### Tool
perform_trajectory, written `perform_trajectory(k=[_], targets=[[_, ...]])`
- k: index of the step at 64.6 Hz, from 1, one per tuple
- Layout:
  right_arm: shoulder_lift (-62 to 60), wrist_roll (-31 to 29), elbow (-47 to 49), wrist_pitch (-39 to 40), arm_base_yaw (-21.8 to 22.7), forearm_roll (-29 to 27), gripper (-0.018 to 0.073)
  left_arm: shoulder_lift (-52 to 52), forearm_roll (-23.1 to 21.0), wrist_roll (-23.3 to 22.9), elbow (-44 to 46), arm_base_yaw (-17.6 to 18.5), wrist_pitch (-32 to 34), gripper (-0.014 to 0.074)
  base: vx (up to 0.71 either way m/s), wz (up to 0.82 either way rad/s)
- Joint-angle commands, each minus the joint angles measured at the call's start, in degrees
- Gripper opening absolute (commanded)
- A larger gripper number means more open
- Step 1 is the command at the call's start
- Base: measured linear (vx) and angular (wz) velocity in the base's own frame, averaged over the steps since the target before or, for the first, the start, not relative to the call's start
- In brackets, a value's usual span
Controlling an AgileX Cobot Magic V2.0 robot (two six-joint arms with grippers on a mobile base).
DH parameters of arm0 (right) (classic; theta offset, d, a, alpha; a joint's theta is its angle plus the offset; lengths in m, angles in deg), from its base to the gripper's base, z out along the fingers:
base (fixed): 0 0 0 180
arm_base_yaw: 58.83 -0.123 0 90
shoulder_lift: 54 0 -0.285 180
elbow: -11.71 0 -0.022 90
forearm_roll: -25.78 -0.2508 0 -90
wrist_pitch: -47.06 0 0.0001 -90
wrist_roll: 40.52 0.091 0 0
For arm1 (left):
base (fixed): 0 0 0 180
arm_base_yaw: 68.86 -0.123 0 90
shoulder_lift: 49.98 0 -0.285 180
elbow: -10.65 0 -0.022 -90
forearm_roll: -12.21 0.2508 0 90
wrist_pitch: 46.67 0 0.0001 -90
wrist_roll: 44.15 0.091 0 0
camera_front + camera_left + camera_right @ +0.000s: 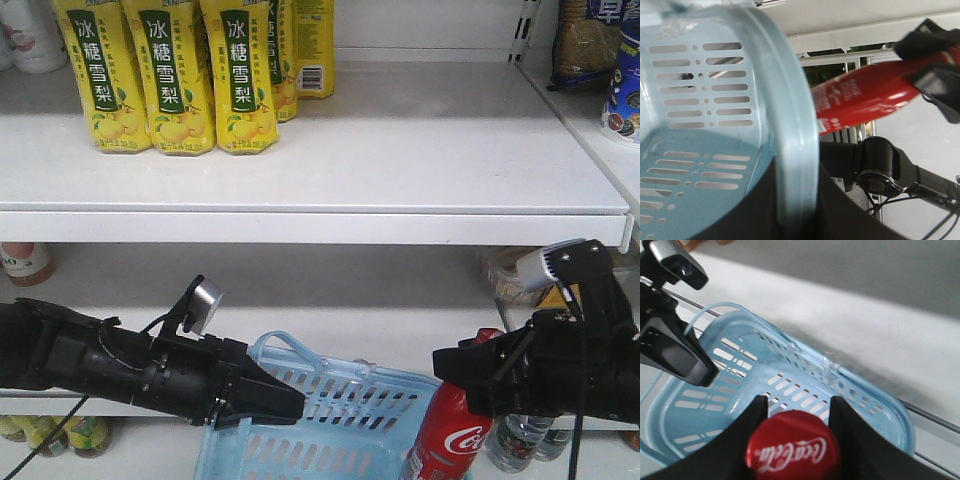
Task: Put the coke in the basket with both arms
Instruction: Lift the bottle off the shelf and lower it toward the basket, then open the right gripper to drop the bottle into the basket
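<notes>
- The right gripper (796, 412) is clenched on the coke (450, 430). Its two black fingers (752, 415) press on both sides of the neck, just under the red cap.
- The bottle hangs nearly upright from this gripper. The front view cuts off its lower part.
- The coke is over the right part of the basket (350, 405). In the left wrist view there is no gap between the bottle and the rim.
- The left gripper (290, 402) is closed on the left rim of the basket. Its pointed jaws are together around the blue edge.
- The basket is held tilted between the two arms, with the open side facing towards the bottle.
- Behind is a white shelf (400, 150) with yellow drink cartons (170, 80) standing at its left side.
</notes>
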Motion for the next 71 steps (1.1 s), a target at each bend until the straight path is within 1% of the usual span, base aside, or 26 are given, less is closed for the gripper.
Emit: perform_trajectory(k=[1, 7, 12, 17, 28, 34, 46, 56, 61, 71], targets=[[2.6, -1.7, 1.7, 1.1, 0.1, -3.8, 0.0015, -2.8, -4.3, 1.3, 1.1, 0.2, -3.5, -0.0006, 0.0, 0.0], [5.7, -3.6, 1.7, 1.1, 0.1, -4.2, 0.002, -2.8, -4.3, 1.3, 1.1, 0.2, -3.5, -0.0006, 0.0, 0.0], [8.3, -4.8, 1.7, 1.5, -0.9, -4.2, 0.0033, -2.8, -4.3, 1.3, 1.1, 0.2, -3.5, -0.0006, 0.0, 0.0], [10.4, -5.6, 1.7, 2.9, -3.1, -4.2, 0.0047, -2.8, -4.3, 1.3, 1.1, 0.2, -3.5, -0.0006, 0.0, 0.0], [14.4, -5.6, 1.7, 8.8, -9.0, -4.1, 0.0106, -2.8, -4.3, 1.3, 1.1, 0.2, -3.5, -0.0006, 0.0, 0.0], [16.3, -4.8, 1.7, 10.4, -10.8, -4.1, 0.0141, -2.8, -4.3, 1.3, 1.1, 0.2, -3.5, -0.0006, 0.0, 0.0], [19.1, -4.7, 1.7, 8.4, -10.9, -4.1, 0.0174, -2.8, -4.3, 1.3, 1.1, 0.2, -3.5, -0.0006, 0.0, 0.0], [19.5, -4.7, 1.7, 8.4, -10.9, -3.7, 0.019, -2.8, -4.3, 1.3, 1.1, 0.2, -3.5, -0.0006, 0.0, 0.0], [19.5, -4.7, 1.7, 8.4, -10.9, -3.4, 0.021, -2.8, -4.3, 1.3, 1.1, 0.2, -3.5, -0.0006, 0.0, 0.0], [19.5, -4.7, 1.7, 8.4, -10.9, -2.2, 0.0279, -2.8, -4.3, 1.3, 1.1, 0.2, -3.5, -0.0006, 0.0, 0.0]])
